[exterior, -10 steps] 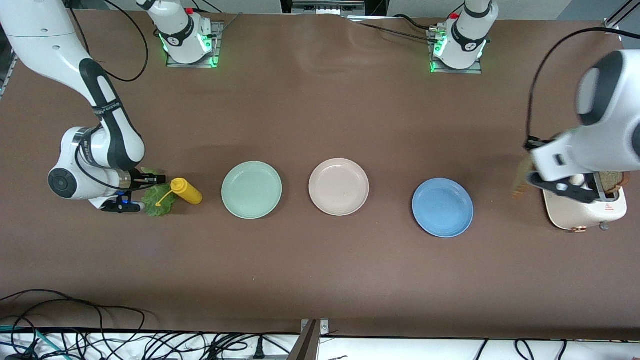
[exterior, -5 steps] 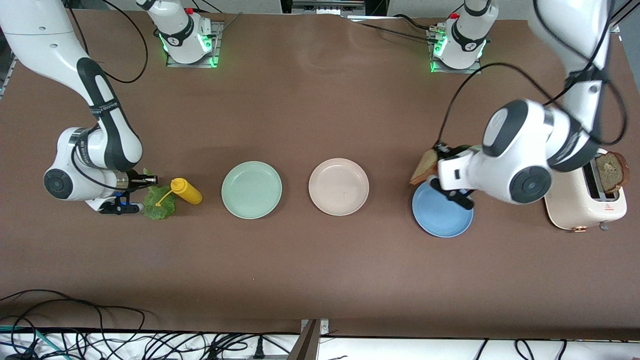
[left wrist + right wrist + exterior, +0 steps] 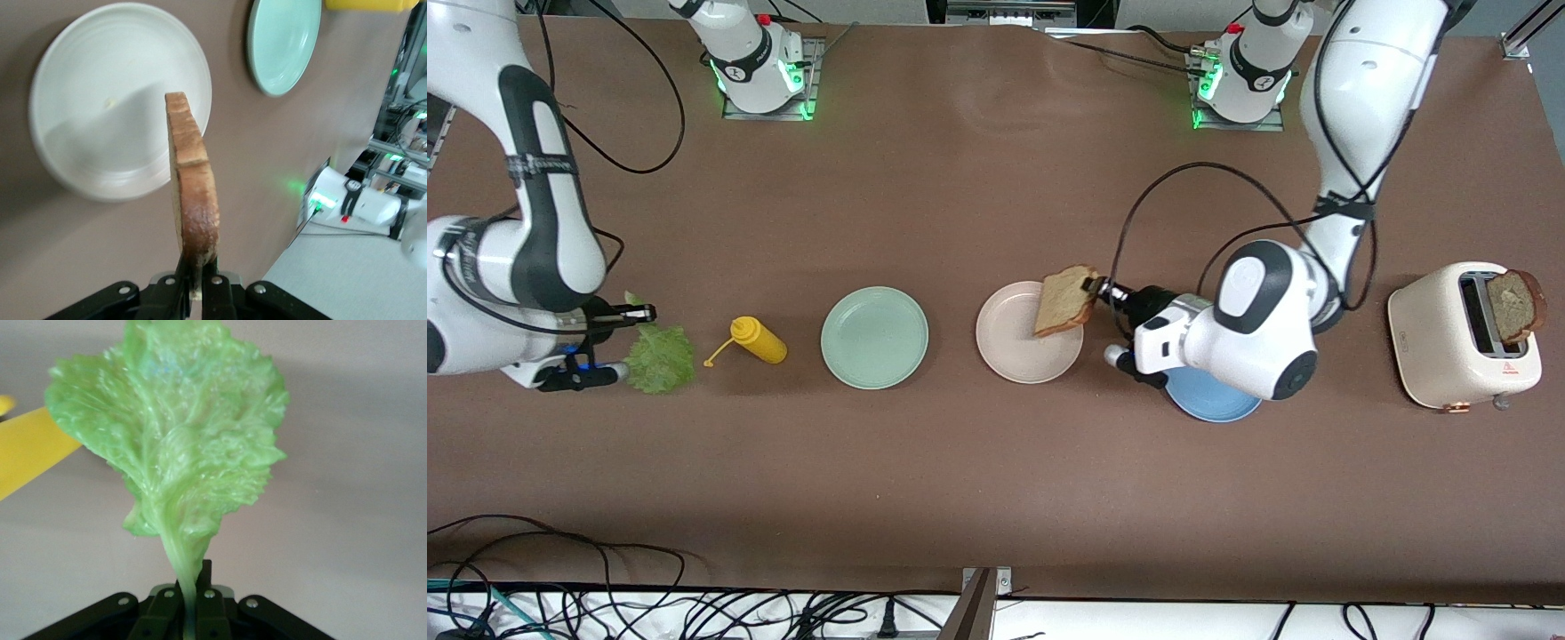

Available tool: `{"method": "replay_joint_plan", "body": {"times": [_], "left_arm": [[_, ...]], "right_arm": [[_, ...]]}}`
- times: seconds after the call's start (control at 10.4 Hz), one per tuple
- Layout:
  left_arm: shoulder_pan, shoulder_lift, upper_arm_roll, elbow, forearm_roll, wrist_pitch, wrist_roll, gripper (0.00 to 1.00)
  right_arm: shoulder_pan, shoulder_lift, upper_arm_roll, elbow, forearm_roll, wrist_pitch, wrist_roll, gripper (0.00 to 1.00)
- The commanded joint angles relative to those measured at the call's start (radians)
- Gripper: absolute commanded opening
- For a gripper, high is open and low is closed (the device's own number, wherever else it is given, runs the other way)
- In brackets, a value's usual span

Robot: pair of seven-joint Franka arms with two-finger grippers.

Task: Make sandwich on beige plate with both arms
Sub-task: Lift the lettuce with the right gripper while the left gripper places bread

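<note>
My left gripper (image 3: 1092,286) is shut on a brown bread slice (image 3: 1064,300) and holds it on edge over the beige plate (image 3: 1014,351). In the left wrist view the slice (image 3: 193,200) stands edge-on between the closed fingers (image 3: 197,283), above the plate (image 3: 100,120). My right gripper (image 3: 618,336) is shut on the stem of a ruffled green lettuce leaf (image 3: 660,357), held just above the table at the right arm's end. In the right wrist view the leaf (image 3: 177,440) rises from the closed fingers (image 3: 193,607). A second bread slice (image 3: 1513,304) sticks up out of the toaster (image 3: 1449,356).
A mint green plate (image 3: 874,337) lies beside the beige plate toward the right arm's end, and a yellow squeeze bottle (image 3: 758,339) lies between it and the lettuce. A blue plate (image 3: 1218,400) lies under my left arm's wrist. Cables run along the table's near edge.
My left arm has carried the bread slice from the toaster past the blue plate to over the beige plate. My right gripper has lifted the lettuce and drawn it away from the yellow bottle.
</note>
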Motion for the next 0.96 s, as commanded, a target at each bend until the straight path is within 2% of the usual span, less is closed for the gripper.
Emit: {"method": "replay_joint_plan", "body": {"times": [0.0,0.38,0.77,0.86], "left_arm": [[-0.035,0.069,0.01,0.03,-0.114,0.092,0.026,0.0],[-0.024,0.125,0.01,0.027,-0.129,0.127,0.217,0.0],[-0.03,0.182,0.013,0.022,-0.197,0.156,0.338,0.0],[-0.026,0.182,0.014,0.02,-0.191,0.159,0.34,0.08]], "right_arm": [[-0.004,-0.08,0.009,0.026,0.015,-0.101,-0.022,0.0],[0.095,-0.19,0.065,0.034,0.02,-0.168,0.185,0.0],[0.096,-0.221,0.243,0.034,0.019,-0.172,0.487,0.0],[0.096,-0.22,0.265,0.034,0.02,-0.168,0.518,0.0]]}}
